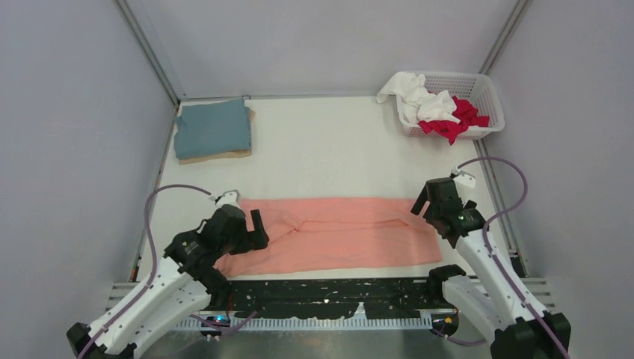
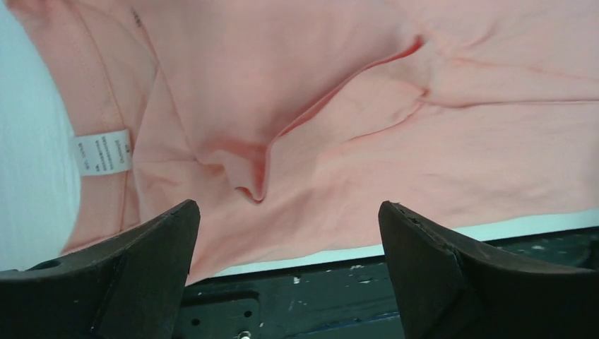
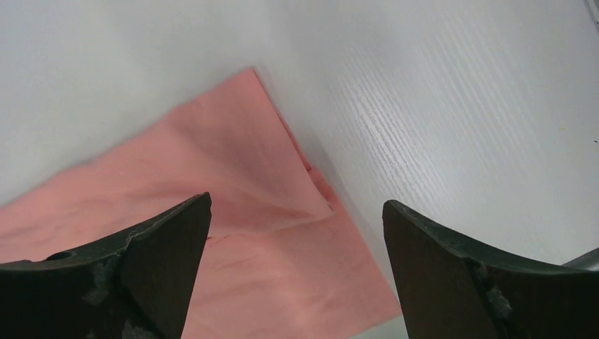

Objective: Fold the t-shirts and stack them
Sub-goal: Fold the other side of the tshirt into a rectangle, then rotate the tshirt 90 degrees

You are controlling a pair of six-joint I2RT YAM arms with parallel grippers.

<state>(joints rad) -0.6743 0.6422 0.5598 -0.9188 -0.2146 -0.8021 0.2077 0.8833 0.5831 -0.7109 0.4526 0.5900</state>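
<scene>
A salmon-pink t-shirt (image 1: 336,233) lies folded into a long strip across the near part of the table. My left gripper (image 1: 250,228) is open and empty over its left end; the left wrist view shows pink cloth (image 2: 353,127) with a white label (image 2: 102,152) below the jaws. My right gripper (image 1: 428,206) is open and empty over the strip's right end, whose edge shows in the right wrist view (image 3: 268,233). A folded teal-blue t-shirt (image 1: 213,127) lies on a tan one (image 1: 224,155) at the back left. White (image 1: 419,101) and red (image 1: 452,120) shirts sit crumpled in the basket.
A white lattice basket (image 1: 486,97) stands at the back right corner. A black perforated rail (image 1: 336,295) runs along the near table edge, also seen in the left wrist view (image 2: 297,304). Grey walls close in the table on three sides.
</scene>
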